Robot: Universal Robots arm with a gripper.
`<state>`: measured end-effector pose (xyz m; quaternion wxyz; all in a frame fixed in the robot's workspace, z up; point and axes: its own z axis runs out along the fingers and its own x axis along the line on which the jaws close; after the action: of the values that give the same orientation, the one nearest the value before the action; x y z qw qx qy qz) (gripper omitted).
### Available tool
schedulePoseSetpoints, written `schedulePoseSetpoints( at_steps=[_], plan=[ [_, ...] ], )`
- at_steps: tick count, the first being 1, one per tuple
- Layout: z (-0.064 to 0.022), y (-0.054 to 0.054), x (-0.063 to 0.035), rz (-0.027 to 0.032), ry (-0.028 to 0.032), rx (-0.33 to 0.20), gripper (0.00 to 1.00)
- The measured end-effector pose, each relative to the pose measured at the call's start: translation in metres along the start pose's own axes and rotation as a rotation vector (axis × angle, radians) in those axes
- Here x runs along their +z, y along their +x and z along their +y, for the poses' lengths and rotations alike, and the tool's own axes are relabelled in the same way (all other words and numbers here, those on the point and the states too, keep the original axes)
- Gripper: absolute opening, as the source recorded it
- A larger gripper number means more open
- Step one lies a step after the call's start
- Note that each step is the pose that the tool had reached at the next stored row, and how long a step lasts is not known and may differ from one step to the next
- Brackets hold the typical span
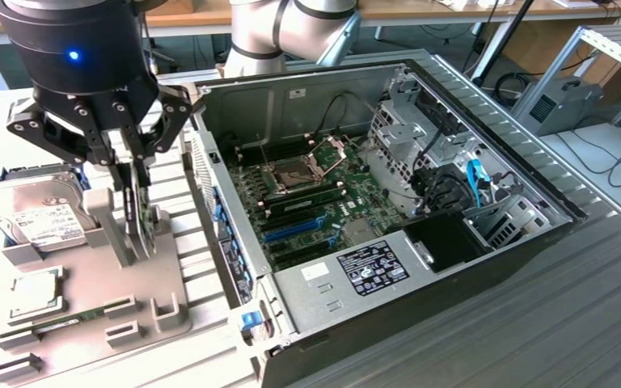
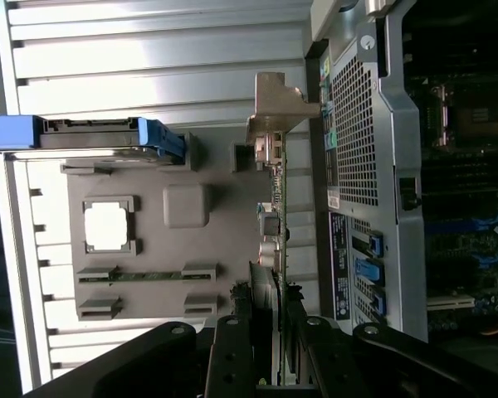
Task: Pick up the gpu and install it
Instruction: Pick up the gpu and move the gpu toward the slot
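The gpu [image 1: 145, 220] hangs on edge above the grey holder [image 1: 127, 283] at the exterior view's left, beside the open computer case [image 1: 397, 218]. My gripper [image 1: 129, 179] hangs straight above it, one finger on each side of the card's upper edge, shut on it. In the wrist view the gpu [image 2: 273, 217] runs edge-on away from my gripper [image 2: 268, 327], its silver end bracket [image 2: 275, 106] at the far end. The card is lifted clear of the holder.
A hard drive [image 1: 32, 212] with a white label, a CPU chip [image 1: 32, 293] and a RAM stick [image 1: 73, 321] sit on the holder. The case's metal wall [image 1: 224, 218] rises close beside the gpu. Inside lies the motherboard [image 1: 322, 206] with blue slots.
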<state>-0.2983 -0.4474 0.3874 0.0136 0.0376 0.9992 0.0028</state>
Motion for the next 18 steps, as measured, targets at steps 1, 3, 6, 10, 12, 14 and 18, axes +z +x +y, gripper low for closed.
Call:
schedulePoseSetpoints(
  at_steps=[1,3,6,10,12,14,18],
  plan=[
    [0.0000,0.0000,-0.0006,0.0000,0.0004,0.000,0.26],
    [0.0000,-0.0001,-0.0019,0.0000,0.0010,0.000,0.26],
    [0.0000,-0.0001,-0.0041,-0.0001,0.0014,0.000,0.26],
    [0.0000,-0.0002,-0.0063,-0.0001,0.0023,0.000,0.26],
    [0.0000,-0.0002,-0.0074,-0.0001,0.0027,0.000,0.26],
    [0.0001,-0.0002,-0.0083,-0.0002,0.0029,0.000,0.26],
    [0.0001,-0.0003,-0.0104,-0.0002,0.0035,0.000,0.26]
  ],
)
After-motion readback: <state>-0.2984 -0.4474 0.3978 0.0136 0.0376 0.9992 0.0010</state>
